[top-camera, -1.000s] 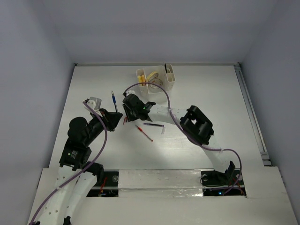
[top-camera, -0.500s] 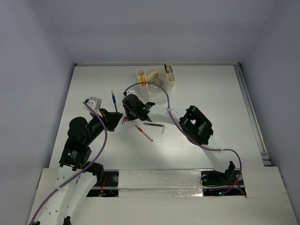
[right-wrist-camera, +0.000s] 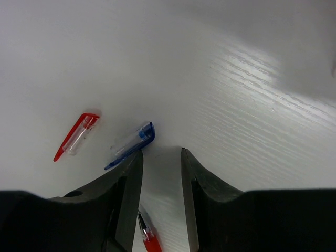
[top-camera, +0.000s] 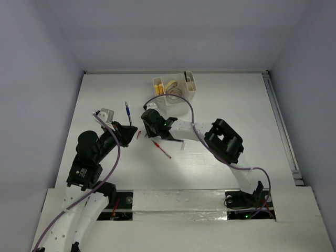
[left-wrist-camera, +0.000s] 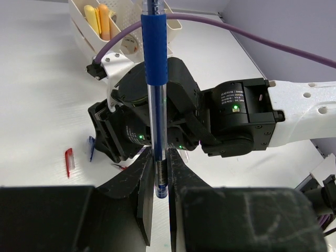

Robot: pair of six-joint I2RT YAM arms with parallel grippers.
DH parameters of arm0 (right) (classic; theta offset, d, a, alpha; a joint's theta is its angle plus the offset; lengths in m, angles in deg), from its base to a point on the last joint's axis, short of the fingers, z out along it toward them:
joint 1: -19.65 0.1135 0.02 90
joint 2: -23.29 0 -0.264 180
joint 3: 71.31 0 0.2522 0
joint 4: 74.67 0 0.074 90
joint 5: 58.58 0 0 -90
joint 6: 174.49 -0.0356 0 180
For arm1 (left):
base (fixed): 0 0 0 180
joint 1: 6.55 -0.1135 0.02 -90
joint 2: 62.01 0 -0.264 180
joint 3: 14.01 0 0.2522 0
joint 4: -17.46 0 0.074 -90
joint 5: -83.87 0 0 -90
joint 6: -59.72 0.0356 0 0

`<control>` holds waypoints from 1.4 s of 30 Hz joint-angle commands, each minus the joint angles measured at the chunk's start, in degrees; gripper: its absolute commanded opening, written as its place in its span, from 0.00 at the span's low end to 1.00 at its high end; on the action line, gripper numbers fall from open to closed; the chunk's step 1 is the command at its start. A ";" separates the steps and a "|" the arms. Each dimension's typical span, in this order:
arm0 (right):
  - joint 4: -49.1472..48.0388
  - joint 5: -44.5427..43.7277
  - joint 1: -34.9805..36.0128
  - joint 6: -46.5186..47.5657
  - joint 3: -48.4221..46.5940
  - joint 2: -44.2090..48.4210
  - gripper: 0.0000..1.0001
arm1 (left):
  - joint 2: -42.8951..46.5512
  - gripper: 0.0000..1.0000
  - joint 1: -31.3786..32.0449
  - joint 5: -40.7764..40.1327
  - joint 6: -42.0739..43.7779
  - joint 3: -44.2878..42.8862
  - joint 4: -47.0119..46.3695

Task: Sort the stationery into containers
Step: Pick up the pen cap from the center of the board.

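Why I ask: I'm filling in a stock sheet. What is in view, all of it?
Desk organizer: one, white, far side of the table.
Stubby sticks: two, yellow and orange, organizer's side compartment.
Tape roll: one, yellowish, organizer's middle compartment.
Blue pen: one, upright in the left jaws.
Red pen: one, on the table by the right arm.
Black pen: one, on the table, partly under that arm.
Pen caps: three, red cap, blue cap and clear cap, apart on the table.
Left jaws: black, shut on the blue pen.
Right jaws: black, open, empty, near the blue cap.
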 commanded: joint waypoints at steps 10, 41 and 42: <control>-3.61 5.06 0.35 -5.01 -0.68 0.97 0.51 | 0.94 0.00 -0.85 0.85 0.62 -0.79 -2.36; 2.46 -2.85 0.35 0.78 -5.09 -4.84 0.25 | 0.85 0.00 -1.38 1.29 0.70 -0.88 -2.36; 2.54 -3.03 0.35 1.14 -4.73 -4.58 0.24 | 0.85 0.00 -1.38 1.29 0.70 -0.79 -2.45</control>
